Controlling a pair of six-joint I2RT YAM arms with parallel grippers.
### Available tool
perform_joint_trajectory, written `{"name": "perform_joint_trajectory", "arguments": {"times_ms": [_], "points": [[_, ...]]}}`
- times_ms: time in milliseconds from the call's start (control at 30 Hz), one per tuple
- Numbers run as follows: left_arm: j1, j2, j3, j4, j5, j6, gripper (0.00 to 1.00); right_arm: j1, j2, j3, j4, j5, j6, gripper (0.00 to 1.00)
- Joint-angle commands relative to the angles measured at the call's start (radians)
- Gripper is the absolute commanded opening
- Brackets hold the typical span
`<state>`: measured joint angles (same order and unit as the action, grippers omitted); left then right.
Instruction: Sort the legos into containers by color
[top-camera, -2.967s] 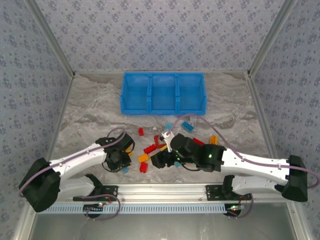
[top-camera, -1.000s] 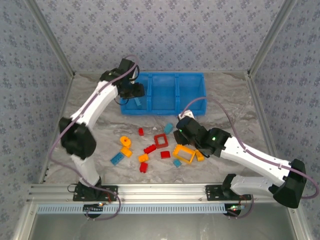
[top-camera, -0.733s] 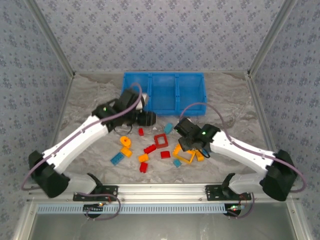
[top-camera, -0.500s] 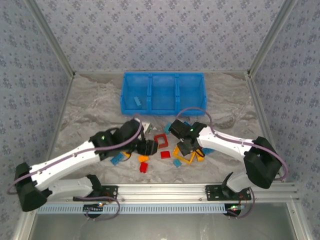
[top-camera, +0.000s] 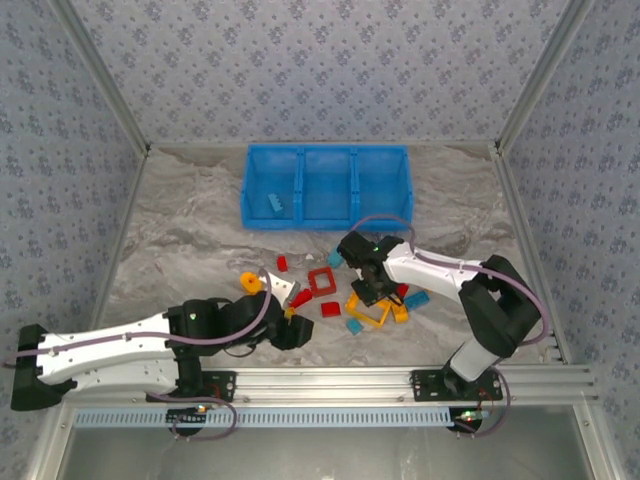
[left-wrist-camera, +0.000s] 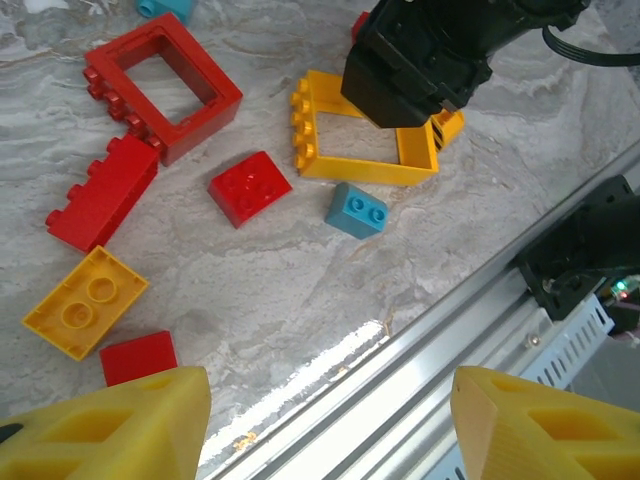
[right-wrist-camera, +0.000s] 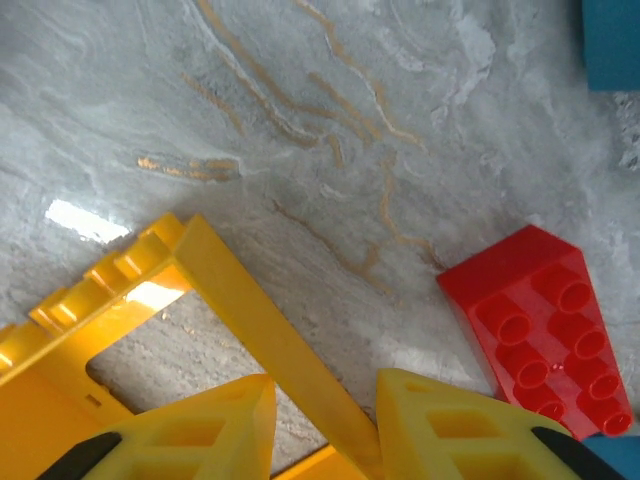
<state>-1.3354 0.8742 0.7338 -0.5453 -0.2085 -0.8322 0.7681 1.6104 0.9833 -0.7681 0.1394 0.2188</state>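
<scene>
While most of the legos lie loose on the marbled surface (top-camera: 180, 220) in front of the blue three-compartment bin (top-camera: 300, 222), the right tool (right-wrist-camera: 325, 385) has its two yellow fingers (right-wrist-camera: 190, 430) set either side of one thin bar of the yellow open frame (right-wrist-camera: 240, 290). The fingers stand close on that bar, but whether they already pinch it cannot be told. A red wedge brick (right-wrist-camera: 540, 310) lies just beside the frame.

The left tool (left-wrist-camera: 328, 400) hangs well above the surface near the front rail (left-wrist-camera: 420, 350) with its fingers spread wide and nothing between them. Ahead of it sit a red frame (left-wrist-camera: 205, 120), a red square brick (left-wrist-camera: 250, 188), a small light-blue brick (left-wrist-camera: 357, 210) and a yellow square brick (left-wrist-camera: 85, 315).

The frame looks like hard, glossy, hollow plastic, so it is probably light and stiff but slippery. A pinch across the middle of one bar seems best. Taken near a corner, it would likely swing on the lift and could slip out. One light-blue brick (top-camera: 272, 205) lies in the bin's left compartment.
</scene>
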Motion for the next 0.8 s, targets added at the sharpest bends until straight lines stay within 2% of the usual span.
{"name": "perform_joint_trajectory", "arguments": {"times_ms": [0, 400, 767], "points": [[-0.007, 0.016, 0.011, 0.017, -0.046, -0.001, 0.65, -0.011, 0.031, 0.034, 0.002, -0.021, -0.013, 0.32], [-0.007, 0.029, 0.031, 0.025, -0.055, 0.010, 0.66, -0.011, 0.065, 0.045, -0.001, 0.023, -0.007, 0.20], [-0.006, 0.085, 0.081, 0.067, -0.078, 0.028, 0.66, -0.014, -0.041, 0.081, -0.041, 0.142, 0.021, 0.02]]}}
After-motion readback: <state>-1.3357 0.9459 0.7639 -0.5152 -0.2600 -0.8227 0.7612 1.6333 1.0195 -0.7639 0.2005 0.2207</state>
